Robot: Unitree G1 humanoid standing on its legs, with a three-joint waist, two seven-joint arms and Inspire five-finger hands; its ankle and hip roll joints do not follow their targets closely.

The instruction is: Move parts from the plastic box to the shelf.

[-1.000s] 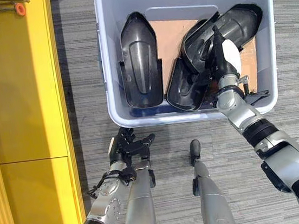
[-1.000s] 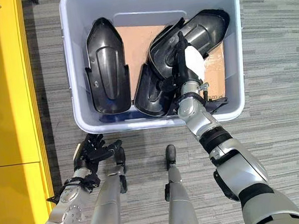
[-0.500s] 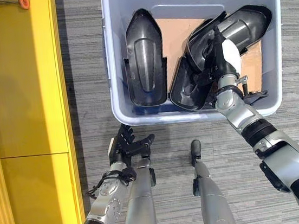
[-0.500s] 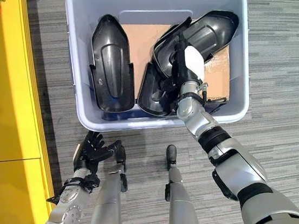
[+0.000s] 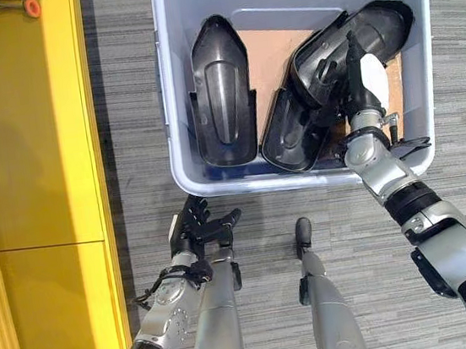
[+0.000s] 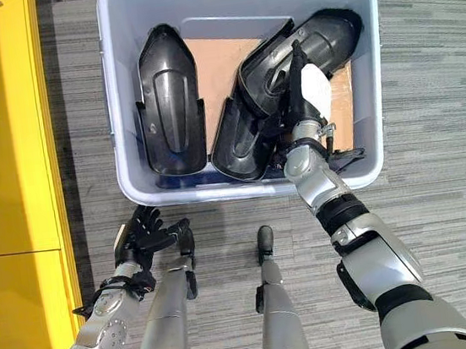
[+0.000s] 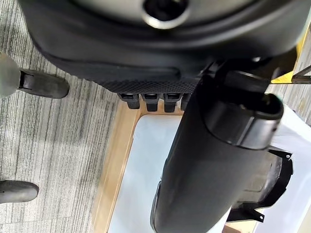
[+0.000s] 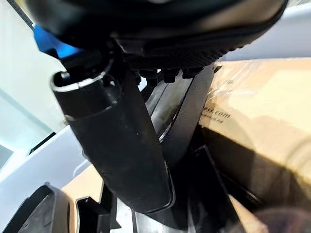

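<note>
A pale blue plastic box (image 5: pixel 173 88) stands on the carpet, lined with brown cardboard (image 5: pixel 262 52). Three black moulded parts lie in it. One lies on the left (image 5: pixel 221 91). Two overlap on the right, an upper one (image 5: pixel 373 30) and a lower one (image 5: pixel 289 129). My right hand (image 5: pixel 359 82), its back under a white cover, reaches over the near wall and rests on the upper right part. Its fingers are straight. In the right wrist view the thumb (image 8: pixel 114 141) lies along the part's rim (image 8: pixel 187 111). My left hand (image 5: pixel 195 228) hangs open over the carpet below the box, holding nothing.
The yellow shelf (image 5: pixel 36 165) runs along the left side, a strip of grey carpet (image 5: pixel 132 153) between it and the box. A small orange object (image 5: pixel 31 9) lies at the shelf's far end. Carpet (image 5: pixel 463 112) extends to the right of the box.
The camera has shifted slightly. Inside the box my right hand has slid to the right along the upper right part. The parts and my left hand have stayed put.
</note>
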